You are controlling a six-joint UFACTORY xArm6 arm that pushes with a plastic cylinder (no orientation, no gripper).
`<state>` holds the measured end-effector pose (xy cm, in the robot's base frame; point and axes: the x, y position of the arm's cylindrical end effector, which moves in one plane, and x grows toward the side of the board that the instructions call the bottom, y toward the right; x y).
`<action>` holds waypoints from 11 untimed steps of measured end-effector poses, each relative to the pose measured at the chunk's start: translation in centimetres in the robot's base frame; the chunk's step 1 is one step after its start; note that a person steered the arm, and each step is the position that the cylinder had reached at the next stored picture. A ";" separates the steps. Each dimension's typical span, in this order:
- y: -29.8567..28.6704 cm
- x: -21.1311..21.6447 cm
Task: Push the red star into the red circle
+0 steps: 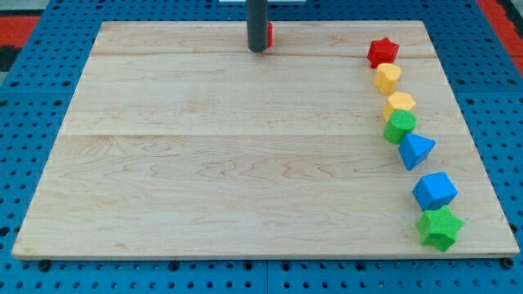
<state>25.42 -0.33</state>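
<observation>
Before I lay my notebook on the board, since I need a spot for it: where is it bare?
The whole middle and the view's left of the wooden board are bare. My tip stands at the view's top beside the red circle. The view's right edge is crowded, from the red star down to the green star.

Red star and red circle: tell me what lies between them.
Camera view: only bare board between the red star and the red circle, which sits mostly hidden behind my tip.
</observation>
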 end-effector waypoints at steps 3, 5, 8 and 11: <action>28.3 -0.7; 26.6 5.3; 19.5 3.9; 17.6 0.8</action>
<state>26.18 17.26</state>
